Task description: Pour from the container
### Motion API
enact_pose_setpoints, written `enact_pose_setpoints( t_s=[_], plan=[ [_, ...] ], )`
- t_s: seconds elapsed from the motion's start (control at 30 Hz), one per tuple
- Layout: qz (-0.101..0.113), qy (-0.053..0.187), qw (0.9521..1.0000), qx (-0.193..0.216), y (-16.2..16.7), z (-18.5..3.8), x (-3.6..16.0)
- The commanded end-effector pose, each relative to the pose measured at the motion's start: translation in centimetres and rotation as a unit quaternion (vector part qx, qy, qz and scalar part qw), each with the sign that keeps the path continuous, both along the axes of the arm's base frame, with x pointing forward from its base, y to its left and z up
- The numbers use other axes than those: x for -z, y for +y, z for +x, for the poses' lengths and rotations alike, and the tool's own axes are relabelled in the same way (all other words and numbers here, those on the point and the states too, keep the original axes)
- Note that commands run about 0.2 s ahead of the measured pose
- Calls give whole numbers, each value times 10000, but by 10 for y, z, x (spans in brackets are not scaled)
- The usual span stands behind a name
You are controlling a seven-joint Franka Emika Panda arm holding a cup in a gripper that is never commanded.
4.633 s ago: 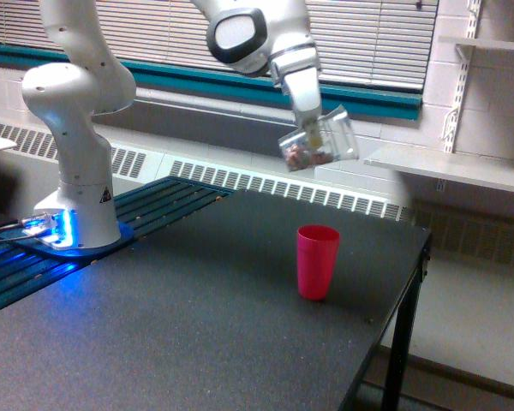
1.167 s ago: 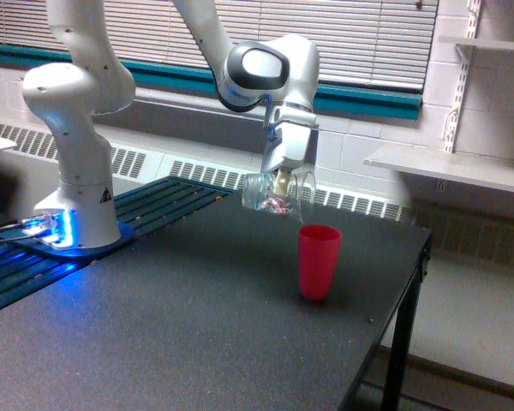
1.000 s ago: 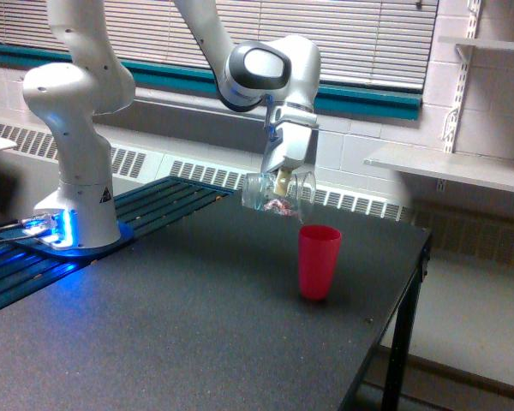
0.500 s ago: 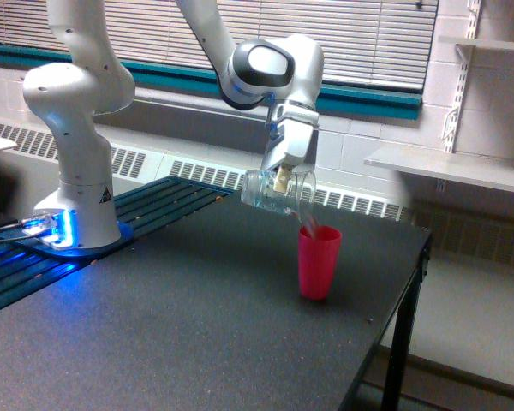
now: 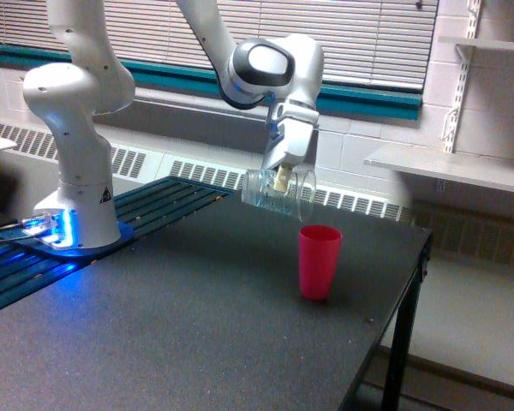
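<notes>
Here – the scene, line by line:
Gripper (image 5: 282, 179): fingers clamped on the small clear plastic container (image 5: 277, 192) – tipped sideways.
Pink tapered cup (image 5: 319, 262): upright, near the black table's (image 5: 154, 334) far right edge.

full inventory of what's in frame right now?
container: 1, clear plastic, held on its side in the air, mouth toward the exterior view's right, above the pink cup; looks empty
pink cup: 1, pink, upright on the table toward its right edge in the exterior view
table: 1, dark grey top, black legs
shelves: 2, pale, on the wall at the exterior view's right
window blinds: pale, along the back wall
arm base: 1, white, lit blue at the foot
gripper: 1, white, shut on the container
</notes>
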State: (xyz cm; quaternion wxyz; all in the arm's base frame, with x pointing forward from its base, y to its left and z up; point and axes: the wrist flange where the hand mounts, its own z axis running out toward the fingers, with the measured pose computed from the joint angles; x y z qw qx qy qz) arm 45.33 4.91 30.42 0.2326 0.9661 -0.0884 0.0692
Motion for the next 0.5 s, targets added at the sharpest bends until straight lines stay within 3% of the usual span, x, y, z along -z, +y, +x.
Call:
enact_pose_setpoints(
  t_s=[0.03,0.4,0.5],
  plan=[
    [134,-187,9997,6,-2,-2,-8],
    [582,-448,9973,30,-15,-14,-15],
    [601,-456,9971,33,-16,-16,-15]
  ],
)
